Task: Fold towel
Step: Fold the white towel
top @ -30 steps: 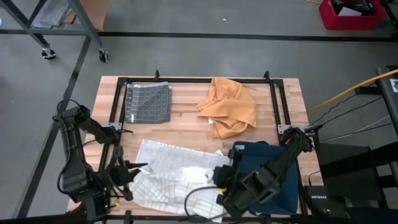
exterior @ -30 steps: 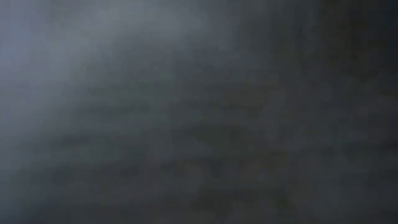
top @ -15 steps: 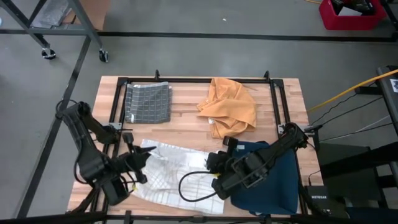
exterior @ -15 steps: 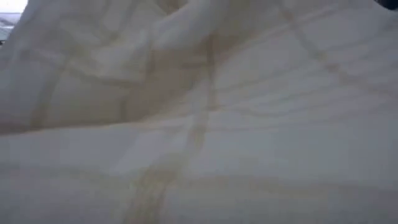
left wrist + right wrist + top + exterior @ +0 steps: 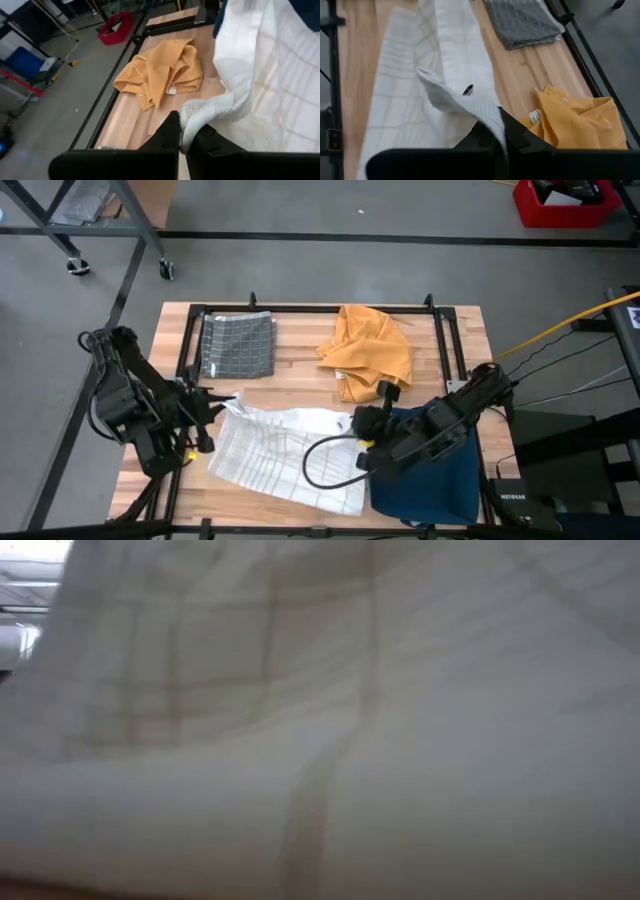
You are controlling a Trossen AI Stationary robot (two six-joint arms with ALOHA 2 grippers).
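A white towel (image 5: pixel 285 452) with faint grid lines lies spread near the table's near edge and fills the low view (image 5: pixel 320 720). My left gripper (image 5: pixel 213 402) is shut on its far left corner. My right gripper (image 5: pixel 358 423) is shut on its far right corner. The towel's near part (image 5: pixel 330 495) rests on the table. My left gripper pinches a bunched corner of the white towel (image 5: pixel 192 114) between its two fingers (image 5: pixel 170 134), coming from the table's left side. The cloth spreads away from the hold toward the near right. My right gripper pinches the towel's other far corner (image 5: pixel 487 112) between its two fingers (image 5: pixel 516 134), several layers gathered. It comes from the table's right. The cloth runs away from the hold over the table.
A dark blue towel (image 5: pixel 435 475) lies under my right arm at the near right. A crumpled orange towel (image 5: pixel 370 350) and a folded grey checked towel (image 5: pixel 238 345) lie at the far side. A black frame (image 5: pixel 330 308) borders the work area.
Both grippers have moved from the table's near edge toward its far edge, staying shut on the white towel. The held edge has travelled with them toward the far side, and the towel is now spread out between them; its near part has stayed close to the near edge.
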